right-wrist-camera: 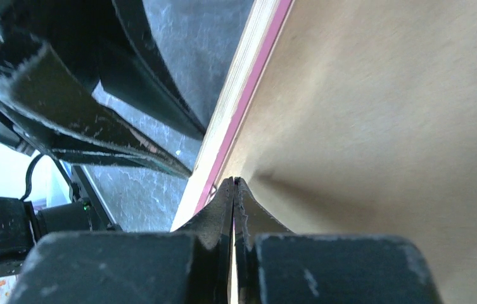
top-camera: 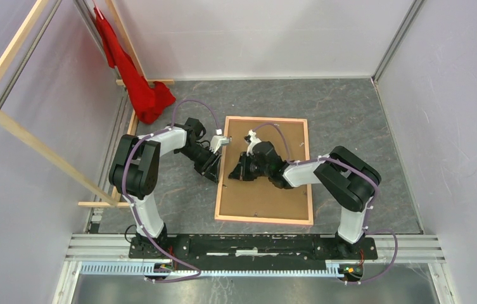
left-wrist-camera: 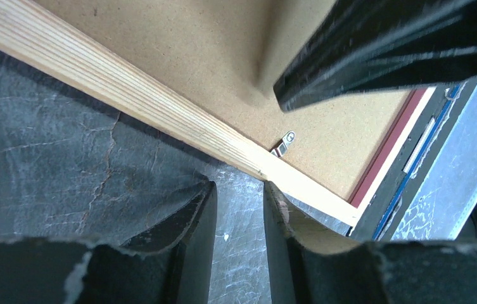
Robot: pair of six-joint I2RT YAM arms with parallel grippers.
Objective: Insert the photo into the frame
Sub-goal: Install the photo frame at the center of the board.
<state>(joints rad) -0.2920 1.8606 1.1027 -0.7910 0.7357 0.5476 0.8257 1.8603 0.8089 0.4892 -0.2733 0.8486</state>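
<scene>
The frame lies back-up on the dark table, its pale wood rails around a brown backing board. The photo is hidden; no print shows in any view. My left gripper is open and empty, just outside the frame's left rail, jaws low over the table. My right gripper is shut, its tips down on the board close to the left rail, with a pink strip showing along that rail. A small metal tab sits on the board by the rail.
A red cloth hangs at the back left. A wooden stand leans along the left wall. White enclosure walls close off the back and both sides. A metal rail carries both arm bases at the near edge.
</scene>
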